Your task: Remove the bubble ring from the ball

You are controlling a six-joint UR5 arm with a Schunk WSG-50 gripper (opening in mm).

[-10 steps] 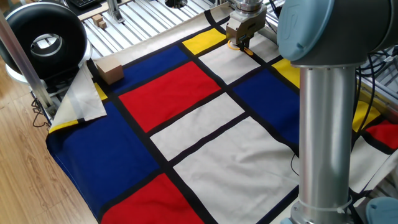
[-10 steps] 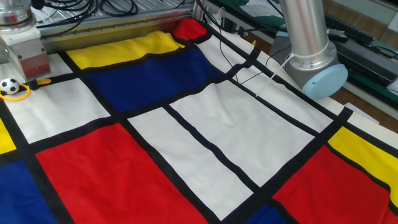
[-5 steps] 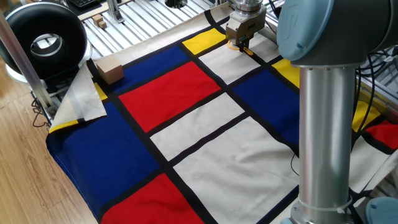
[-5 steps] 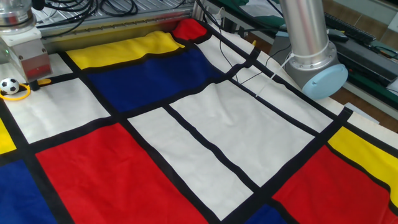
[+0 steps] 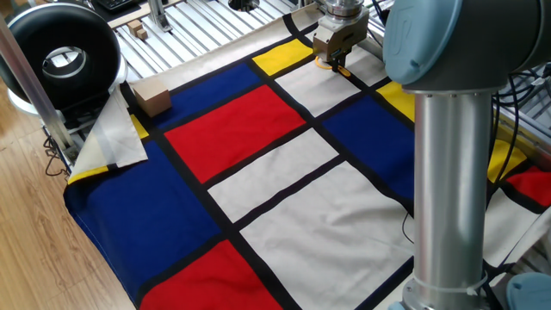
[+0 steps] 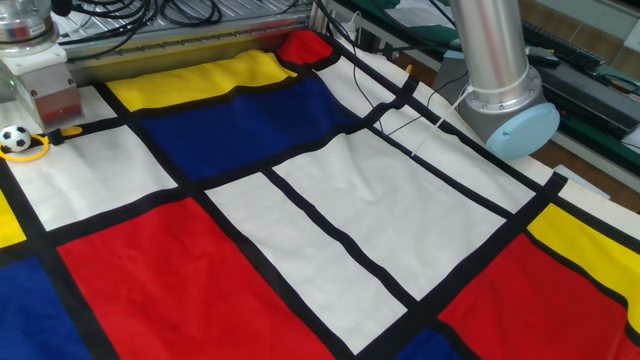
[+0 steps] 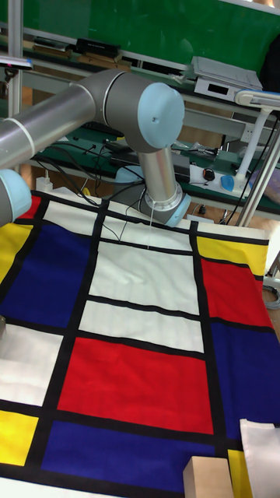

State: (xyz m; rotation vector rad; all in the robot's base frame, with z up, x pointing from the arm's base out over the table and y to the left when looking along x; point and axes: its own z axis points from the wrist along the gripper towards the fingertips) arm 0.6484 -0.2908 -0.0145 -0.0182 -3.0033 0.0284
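Between claw's fingers: bubble ring (image 6: 28,152)

Nothing visibly changes between the earlier pictures and now: the gripper (image 5: 337,58), the ball (image 6: 14,138) and the bubble ring (image 6: 34,152) show no shift in either fixed view.

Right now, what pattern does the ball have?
White with black patches, the ball shows best in the other fixed view.

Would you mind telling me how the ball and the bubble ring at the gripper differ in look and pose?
The ball is a solid white sphere with black patches; the bubble ring is a thin orange-yellow hoop with a short handle. The ball stands up inside the loop; the bubble ring lies flat on the cloth around it. Both are small and sit on the same white panel.
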